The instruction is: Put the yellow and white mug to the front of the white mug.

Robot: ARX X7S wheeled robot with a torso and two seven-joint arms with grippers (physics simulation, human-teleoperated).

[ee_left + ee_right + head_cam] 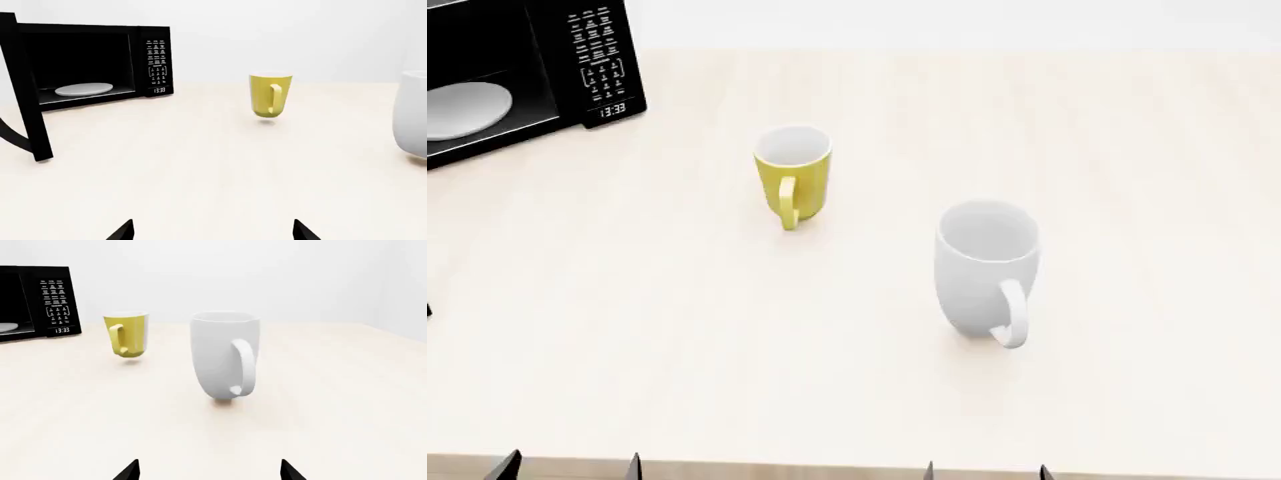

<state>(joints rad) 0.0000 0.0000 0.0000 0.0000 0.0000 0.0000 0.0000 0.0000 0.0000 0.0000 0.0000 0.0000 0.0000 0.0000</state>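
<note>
The yellow and white mug (793,175) stands upright on the table, handle toward me; it also shows as the yellow and white mug (269,95) and the yellow and white mug (127,334). To its right and nearer me stands the larger white mug (986,267), handle toward me, seen close as the white mug (223,355) and partly cut off as the white mug (413,115). My left gripper (571,468) and right gripper (985,471) sit at the table's near edge, both open and empty. Only fingertips show for the left gripper (213,232) and the right gripper (209,471).
A black microwave (521,70) with its door open (27,90) stands at the back left, a white plate (83,89) inside. The light wooden table (694,340) stretches between the grippers and the mugs.
</note>
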